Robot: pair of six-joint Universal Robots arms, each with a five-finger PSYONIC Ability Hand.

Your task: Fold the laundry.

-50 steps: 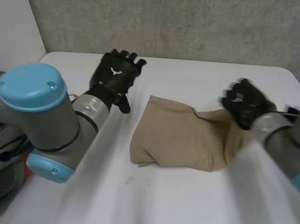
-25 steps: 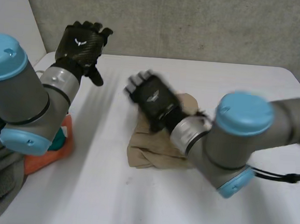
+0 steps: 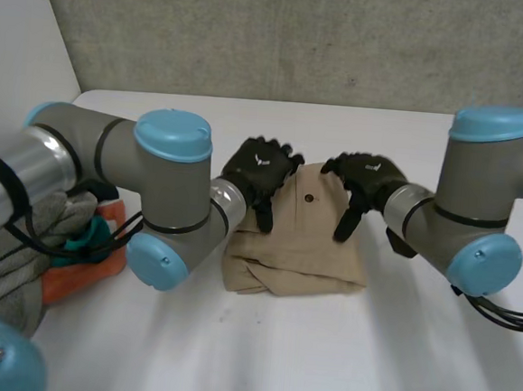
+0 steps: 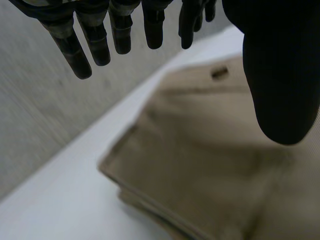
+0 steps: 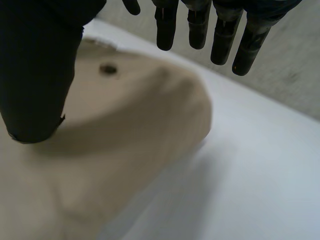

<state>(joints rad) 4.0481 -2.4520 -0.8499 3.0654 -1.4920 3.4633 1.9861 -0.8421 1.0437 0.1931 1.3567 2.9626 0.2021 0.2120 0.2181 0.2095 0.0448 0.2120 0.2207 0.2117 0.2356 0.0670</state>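
Left hand [image 3: 259, 168] and right hand [image 3: 367, 175] now above folded tan cloth [image 3: 303, 246]

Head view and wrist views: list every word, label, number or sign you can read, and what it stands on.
No readable words or numbers anywhere.
Left hand: small white emblem on its back, no letters.
Right hand: similar white mark, too small to read.
Tan cloth: one dark round spot, no label.

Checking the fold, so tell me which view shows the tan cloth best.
The head view: the folded tan cloth shows nearly whole on the white table. The left wrist view catches one corner with stacked layers; the right wrist view a rounded edge.
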